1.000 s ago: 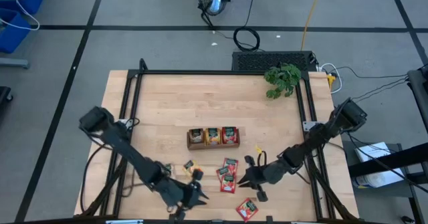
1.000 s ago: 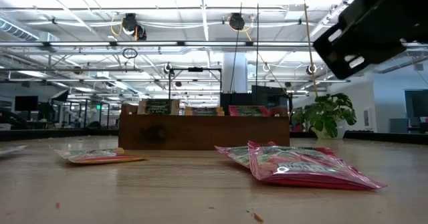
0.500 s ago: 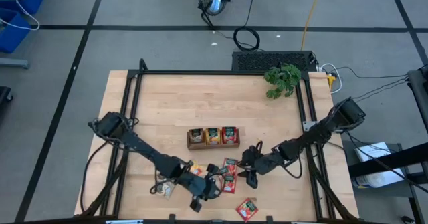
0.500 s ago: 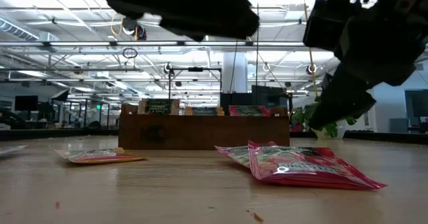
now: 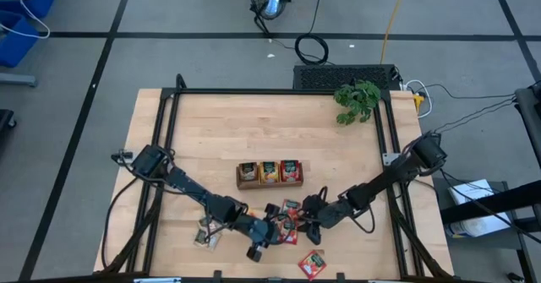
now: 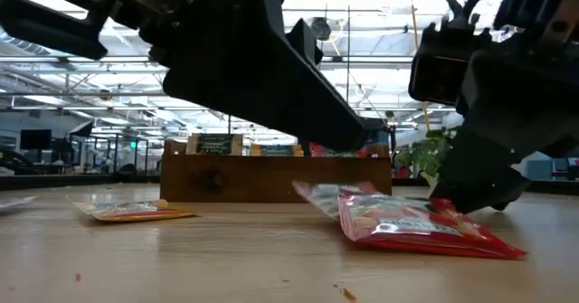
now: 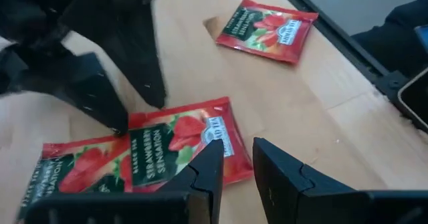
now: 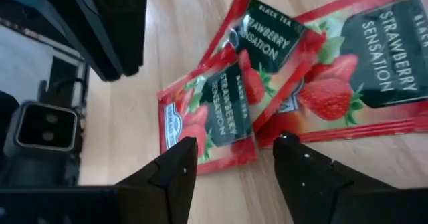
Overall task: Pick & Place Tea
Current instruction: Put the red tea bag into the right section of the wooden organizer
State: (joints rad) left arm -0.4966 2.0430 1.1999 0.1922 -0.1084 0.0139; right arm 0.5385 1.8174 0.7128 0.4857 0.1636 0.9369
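Three red tea sachets [image 8: 214,117] lie overlapping on the table's near middle [image 5: 290,218]. Another red sachet [image 5: 313,263] lies alone by the near edge. My left gripper [image 7: 237,147] hangs low over the pile from the table's left. Its fingers stand a narrow gap apart with nothing between them. My right gripper [image 8: 234,147] comes at the same pile from the right, open, its fingers standing over the smallest-looking sachet. In the low view its dark fingers [image 6: 470,194] reach down to the front sachet [image 6: 425,226]. My right gripper slants down from the table's right with its fingers apart. One fingertip [image 7: 119,125] stands at the edge of a red sachet [image 7: 144,140] that lies flat on the table. Whether it touches the sachet I cannot tell.
The long brown tray [image 5: 270,184] with sachets standing in it is just beyond the pile. An orange sachet [image 6: 136,213] and others [image 5: 207,236] lie at the near left. A leafy plant [image 5: 357,100] stands at the far right. Black rails run along the table's left and right sides.
My left gripper has travelled toward the table's right and downward, ending low over the red sachets. My right gripper has sunk toward the same pile and rolled about its own line. The rear sachet's edge in the low view has shifted a little.
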